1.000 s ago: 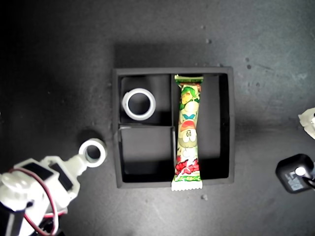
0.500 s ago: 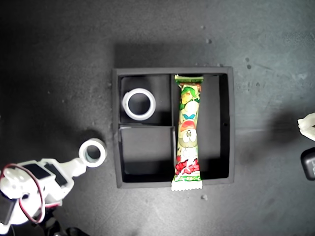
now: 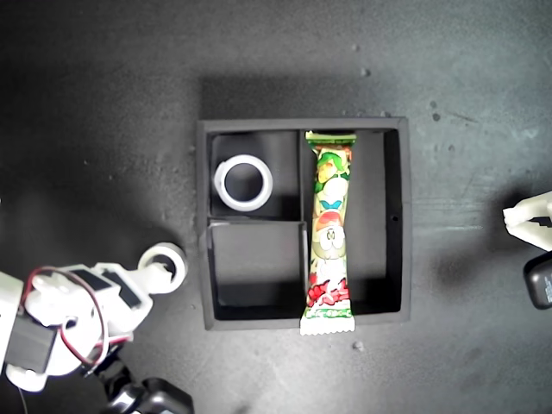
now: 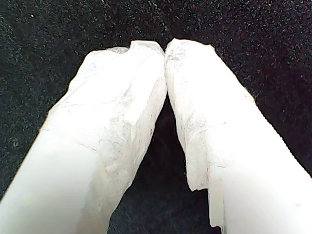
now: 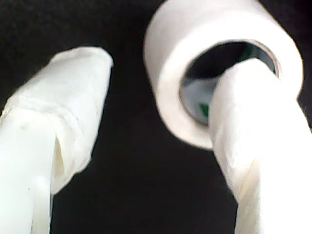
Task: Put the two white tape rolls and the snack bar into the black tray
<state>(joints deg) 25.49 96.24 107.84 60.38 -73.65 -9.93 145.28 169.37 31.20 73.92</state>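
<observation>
My second claw (image 3: 164, 269) has moved onto the loose tape roll (image 3: 164, 264) over the last second; one finger (image 5: 253, 126) now sits through its core, the other outside, jaws apart, not clamped; roll on the counter (image 3: 103, 129) just beside the black tray (image 3: 405, 216); other roll (image 3: 244, 182) and snack bar (image 3: 329, 233) already in; my first claw (image 4: 165, 48) closed, empty.

Tray (image 3: 392, 224): matte black. Tape rolls (image 3: 244, 182) (image 3: 166, 260): white. Snack bar (image 3: 329, 233): green, white and red wrapper with cartoon pictures. Desk (image 3: 103, 103): black, speckled. Gripper fingers (image 4: 122, 107) (image 5: 73, 92): white.
</observation>
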